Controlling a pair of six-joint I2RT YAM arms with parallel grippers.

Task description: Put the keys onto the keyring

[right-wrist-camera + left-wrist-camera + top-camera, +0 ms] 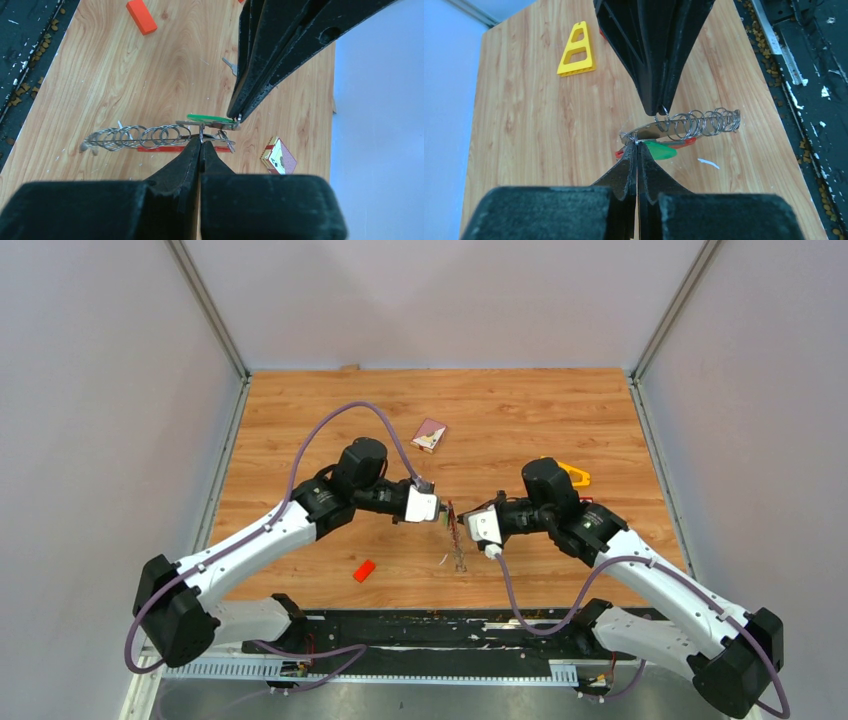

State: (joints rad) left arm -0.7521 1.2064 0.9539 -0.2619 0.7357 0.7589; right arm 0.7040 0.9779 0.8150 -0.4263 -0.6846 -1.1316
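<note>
The keyring (458, 540) hangs between my two grippers above the table. It is a bunch with a coil of wire rings (704, 121) and a red strap (681, 143), and it also shows in the right wrist view (135, 136). My left gripper (636, 145) is shut on the small wire ring at the end of the green-tagged key (660, 151). The green tag also shows edge-on in the right wrist view (210, 118). My right gripper (201, 141) is shut on a ring of the bunch. The two grippers' tips almost meet (456, 517). Black and blue tags are not visible.
A small orange-red block (364, 570) lies at the near left, also in the right wrist view (141, 16). A card box (429, 435) lies farther back. A yellow triangular piece (576, 474) lies behind the right arm. A loose silver key (229, 65) lies on the wood.
</note>
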